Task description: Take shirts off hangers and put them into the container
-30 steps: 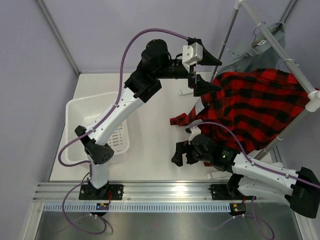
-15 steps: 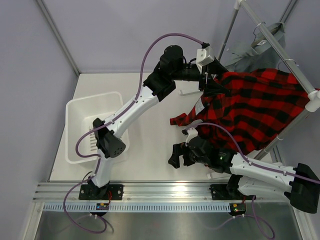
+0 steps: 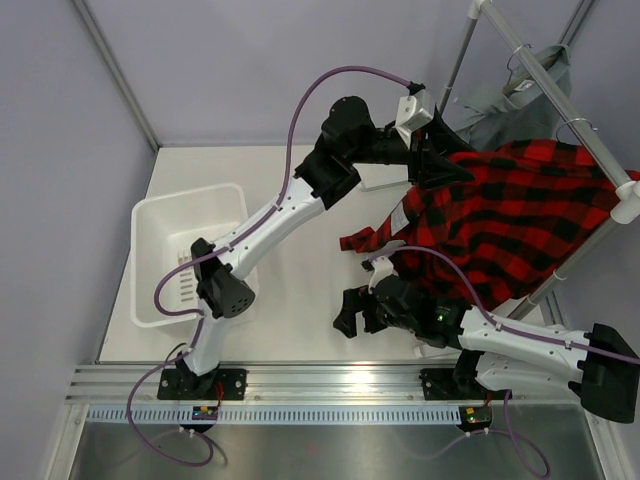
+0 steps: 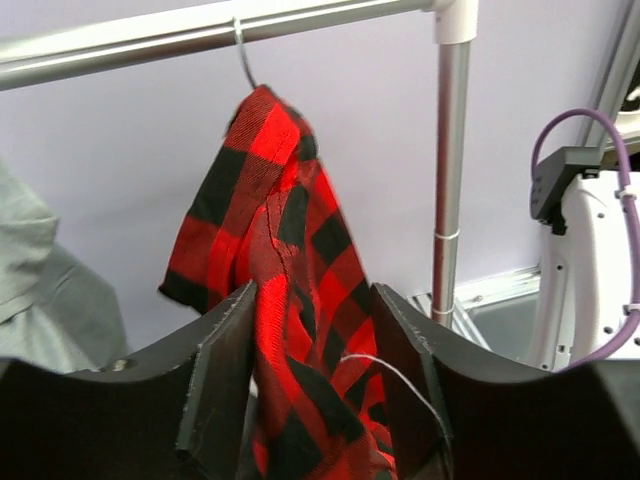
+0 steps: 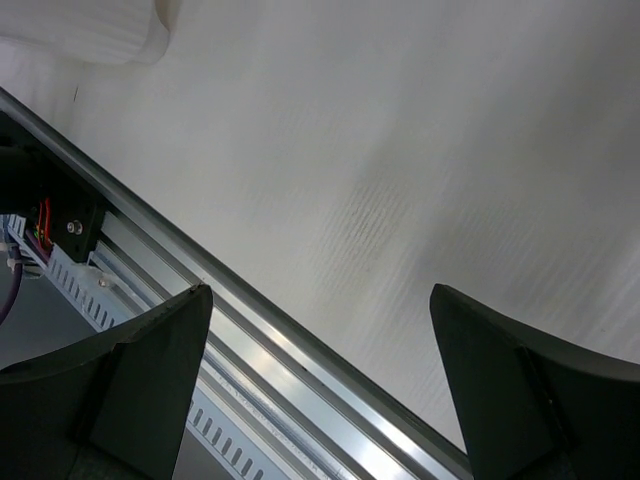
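Grey shirt (image 3: 495,120) and plaid shirt (image 3: 510,215), two hanging over a white table (image 3: 300,285), lilac walls (image 3: 300,50).
Left tool (image 4: 315,300) is straddling the plaid shirt, grip unclear; right tool (image 5: 320,290) is gaping wide.

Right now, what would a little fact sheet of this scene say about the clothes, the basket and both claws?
Plaid shirt: hanging by a hook from the rail
Grey shirt: hanging on the same rail
Basket: on the table, no shirt seen inside
Left gripper: open, fingers either side of the plaid shirt
Right gripper: open, holding nothing, over bare table

Robot lab booth: bare lavender walls (image 3: 50,150), aluminium mounting rail (image 3: 330,382).
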Available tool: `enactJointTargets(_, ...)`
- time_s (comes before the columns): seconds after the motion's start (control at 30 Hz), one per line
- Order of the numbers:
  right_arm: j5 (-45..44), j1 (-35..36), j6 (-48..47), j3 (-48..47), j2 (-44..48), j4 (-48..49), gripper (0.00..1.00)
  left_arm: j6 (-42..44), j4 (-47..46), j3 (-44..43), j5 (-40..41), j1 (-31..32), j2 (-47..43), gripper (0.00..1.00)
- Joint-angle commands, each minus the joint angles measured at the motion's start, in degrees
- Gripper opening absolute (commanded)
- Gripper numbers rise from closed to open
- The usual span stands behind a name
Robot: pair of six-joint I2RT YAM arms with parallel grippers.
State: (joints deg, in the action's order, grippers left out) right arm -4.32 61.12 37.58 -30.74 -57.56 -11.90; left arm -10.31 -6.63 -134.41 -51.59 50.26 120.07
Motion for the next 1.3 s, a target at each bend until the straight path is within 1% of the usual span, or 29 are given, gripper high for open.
enactJointTargets(0.0, -3.0, 1.0, 0.7, -1.2, 2.3, 0.7, 0.99, -0.2, -1.6, -3.1, 1.0, 1.2, -0.2, 0.51)
enactJointTargets(0.17, -3.8, 1.1, 0.8, -1.2, 4.7, -0.3, 0.99, 1.4, 0.4, -3.8, 2.2, 1.4, 0.5, 0.52)
enactJointTargets(0.27, -4.0, 1.2, 0.7, -1.0, 5.4, -0.5, 0.99, 2.7, 2.4, -4.4, 3.0, 1.6, 0.9, 0.41)
enactJointTargets(0.3, -4.1, 1.1, 0.7, -1.0, 5.4, -0.6, 0.99, 3.0, 3.1, -4.4, 3.4, 1.7, 0.8, 0.3)
enactJointTargets(0.33, -3.9, 1.2, 0.6, -1.1, 5.4, -0.7, 0.99, 3.4, 4.3, -4.3, 3.9, 1.8, 0.8, 0.22)
enactJointTargets(0.37, -3.9, 1.3, 0.6, -1.2, 5.5, -0.8, 0.99, 3.9, 4.9, -4.3, 4.7, 1.9, 0.9, 0.18)
enactJointTargets(0.4, -3.9, 1.2, 0.6, -1.2, 5.7, -0.9, 0.99, 4.2, 5.5, -4.3, 5.2, 2.1, 0.8, 0.18)
enactJointTargets(0.47, -4.1, 1.3, 0.6, -1.3, 6.7, -1.0, 1.0, 5.6, 6.5, -3.9, 6.7, 2.3, 0.8, 0.57)
enactJointTargets(0.5, -4.2, 1.3, 0.6, -1.2, 7.5, -1.2, 0.99, 5.9, 6.5, -3.9, 6.9, 2.5, 0.9, 0.61)
enactJointTargets(0.6, -4.6, 1.5, 0.7, -0.6, 9.2, -1.4, 0.99, 6.3, 8.5, -4.0, 7.6, 2.6, 1.5, 0.54)
enactJointTargets(0.7, -4.9, 1.4, 0.7, -0.5, 9.7, -1.8, 0.99, 6.6, 8.9, -4.1, 7.6, 2.7, 1.7, 0.26)
enactJointTargets(0.73, -4.9, 1.5, 0.7, -0.5, 9.6, -1.8, 0.99, 6.2, 8.8, -4.1, 7.6, 2.8, 1.7, 0.12)
enactJointTargets(0.77, -4.8, 1.4, 0.7, -0.7, 9.3, -1.9, 1.0, 5.7, 8.6, -4.1, 7.6, 2.8, 1.7, 0.07)
enactJointTargets(0.83, -4.7, 1.5, 0.6, -0.9, 8.4, -1.9, 1.0, 4.1, 7.2, -4.1, 7.1, 2.9, 1.5, 0.0)
enactJointTargets(0.9, -4.7, 1.5, 0.4, -1.2, 7.8, -1.8, 1.0, 3.6, 7.1, -4.0, 7.8, 3.4, 0.7, 0.0)
enactJointTargets(1.0, -4.8, 1.6, 0.3, -1.3, 7.9, -1.7, 0.99, 2.9, 3.7, -2.0, 9.9, 4.0, -1.8, 0.0)
enactJointTargets(1.03, -4.7, 1.6, 0.3, -1.3, 7.8, -1.8, 0.99, 2.7, 2.7, 0.4, 12.0, 4.1, -2.7, 0.0)
enactJointTargets(1.1, -4.6, 1.7, 0.4, -1.2, 8.0, -1.9, 1.0, 2.8, -0.3, 3.2, 13.6, 4.6, -5.7, 0.0)
enactJointTargets(1.17, -4.6, 1.8, 0.3, -1.2, 8.2, -2.2, 0.99, 3.4, -0.8, 5.3, 15.2, 4.6, -7.3, 0.0)
enactJointTargets(1.27, -5.1, 1.8, 0.1, -1.6, 8.5, -3.1, 0.99, 3.9, -1.3, 6.1, 16.0, 4.6, -9.7, 0.0)
